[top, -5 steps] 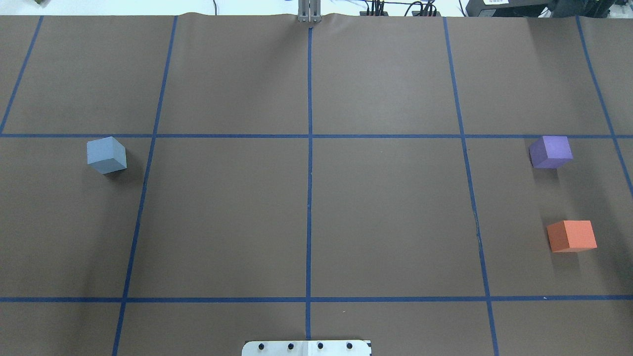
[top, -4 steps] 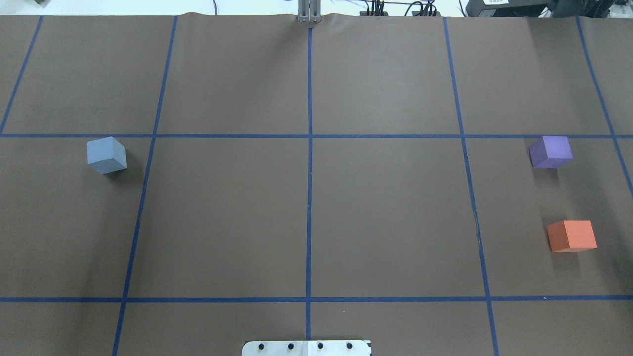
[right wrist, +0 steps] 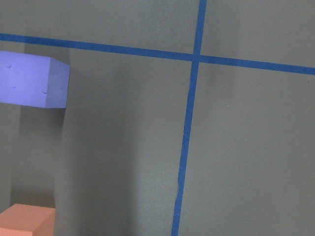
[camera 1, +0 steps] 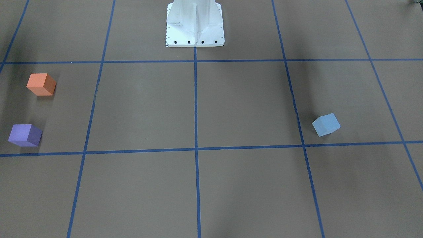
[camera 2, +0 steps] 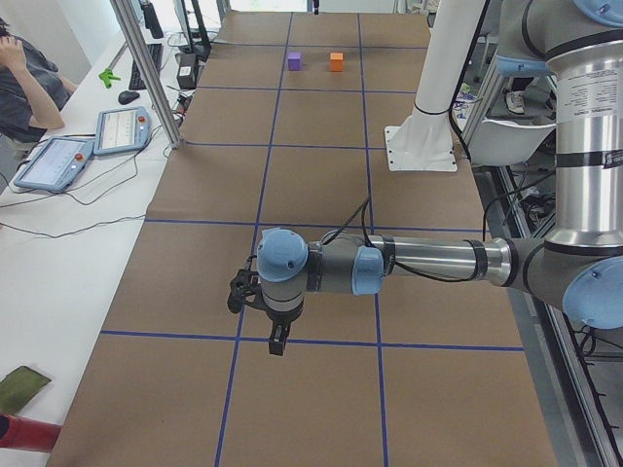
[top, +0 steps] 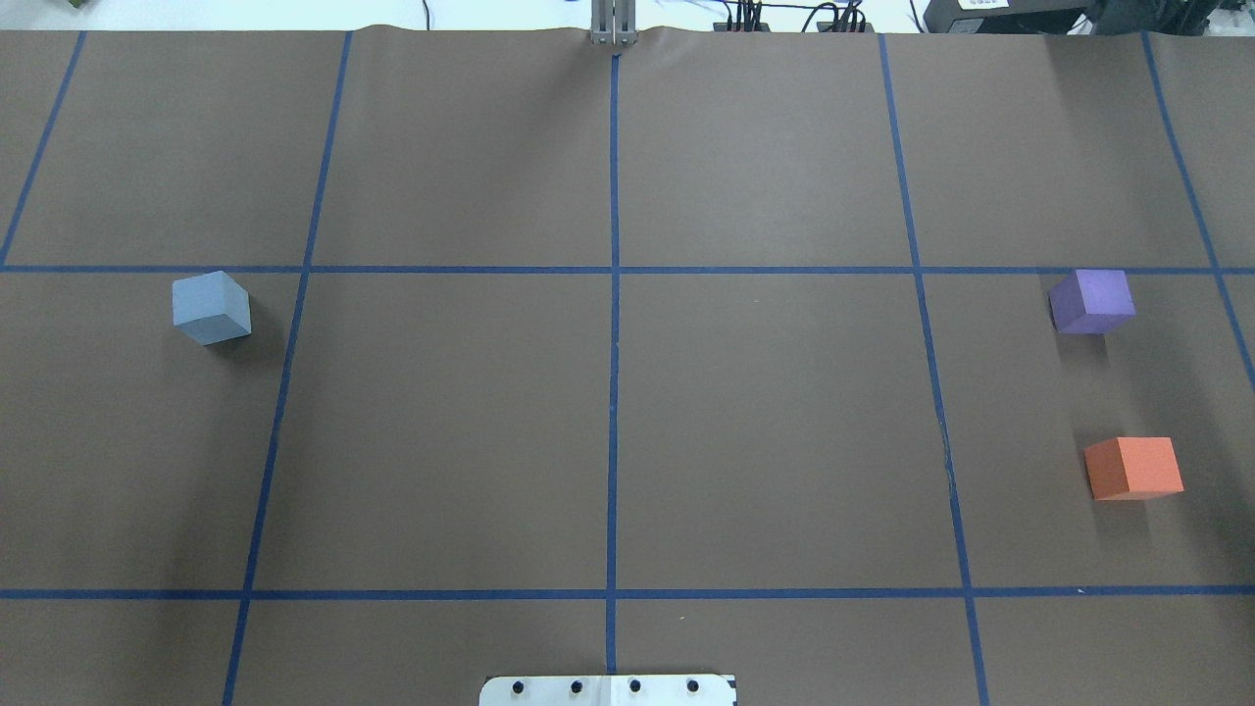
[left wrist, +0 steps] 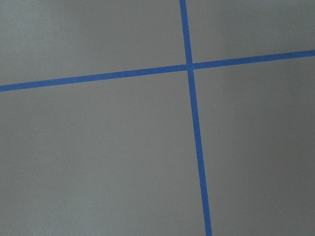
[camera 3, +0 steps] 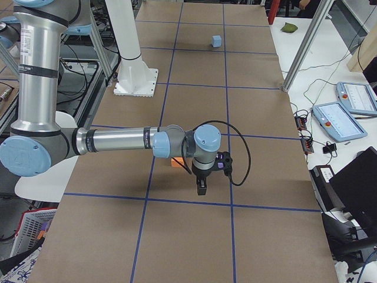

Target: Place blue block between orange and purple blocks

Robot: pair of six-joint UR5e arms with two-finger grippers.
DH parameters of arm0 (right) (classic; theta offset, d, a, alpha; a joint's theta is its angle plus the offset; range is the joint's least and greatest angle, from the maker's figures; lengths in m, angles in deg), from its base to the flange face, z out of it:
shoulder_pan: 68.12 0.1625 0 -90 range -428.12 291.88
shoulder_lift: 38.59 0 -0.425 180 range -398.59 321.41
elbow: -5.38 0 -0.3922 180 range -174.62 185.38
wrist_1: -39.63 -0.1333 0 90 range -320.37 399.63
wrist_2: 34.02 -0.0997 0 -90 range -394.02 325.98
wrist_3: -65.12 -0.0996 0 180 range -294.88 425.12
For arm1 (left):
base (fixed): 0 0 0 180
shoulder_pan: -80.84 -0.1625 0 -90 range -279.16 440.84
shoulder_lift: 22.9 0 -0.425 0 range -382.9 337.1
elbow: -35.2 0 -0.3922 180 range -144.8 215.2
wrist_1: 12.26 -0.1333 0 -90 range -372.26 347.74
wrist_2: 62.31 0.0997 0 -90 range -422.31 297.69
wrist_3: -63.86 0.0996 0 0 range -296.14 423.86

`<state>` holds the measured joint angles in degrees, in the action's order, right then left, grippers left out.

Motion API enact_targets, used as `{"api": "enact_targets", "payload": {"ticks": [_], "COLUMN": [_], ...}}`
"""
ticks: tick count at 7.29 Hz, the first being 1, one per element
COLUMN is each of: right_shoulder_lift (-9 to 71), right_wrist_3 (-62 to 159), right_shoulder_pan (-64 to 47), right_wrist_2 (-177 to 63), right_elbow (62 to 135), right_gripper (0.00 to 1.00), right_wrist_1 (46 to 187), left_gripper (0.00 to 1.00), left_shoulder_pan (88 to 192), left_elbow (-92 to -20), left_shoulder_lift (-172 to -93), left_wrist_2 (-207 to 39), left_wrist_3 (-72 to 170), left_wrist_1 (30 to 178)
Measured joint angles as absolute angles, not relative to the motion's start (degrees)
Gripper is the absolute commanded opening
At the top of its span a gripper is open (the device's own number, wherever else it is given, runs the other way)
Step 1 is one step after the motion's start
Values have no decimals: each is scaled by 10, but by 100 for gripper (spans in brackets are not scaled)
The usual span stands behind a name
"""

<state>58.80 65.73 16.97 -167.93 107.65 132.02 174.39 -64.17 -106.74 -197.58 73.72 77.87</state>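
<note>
At the near edge of the table (top: 765, 412), in the middle, sits the white robot foot (camera 1: 195, 26). A bit farther in, close to the right edge, lies the orange block (top: 1133, 468). Farther again, also by the right edge, lies the purple block (top: 1091, 301). The two are apart, with brown table showing between them. The blue block (top: 211, 307) lies about as far in as the purple one, but close to the left edge, well apart from both. It sits just beside a crossing of the blue tape lines (top: 613, 392).

The left fingers (camera 2: 277, 342) hang up over the left end of the table, pointing down, apart from the blue block. The right fingers (camera 3: 201, 187) hang up over the right end, far from the blue block. Both show only from the side, so I cannot tell how wide open they are, but they hold nothing.
</note>
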Motion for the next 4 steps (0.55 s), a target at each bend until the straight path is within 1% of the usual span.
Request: {"api": "enact_targets", "payload": {"ticks": [2, 4], "right_shoulder_lift": [588, 588], "right_wrist_3": [658, 658], "right_shoulder_pan": [170, 170], "right_wrist_2": [-1680, -1679], "right_elbow": [1077, 1076], "right_gripper": [100, 100], "right_wrist_1": [1320, 1320], "left_gripper": [100, 100], "left_shoulder_pan": [1710, 1681], "left_elbow": [-640, -634], "left_shoulder_lift": [-1097, -1123], "left_wrist_2": [-1990, -2034], "left_wrist_3": [731, 668], "left_wrist_1": [786, 791]}}
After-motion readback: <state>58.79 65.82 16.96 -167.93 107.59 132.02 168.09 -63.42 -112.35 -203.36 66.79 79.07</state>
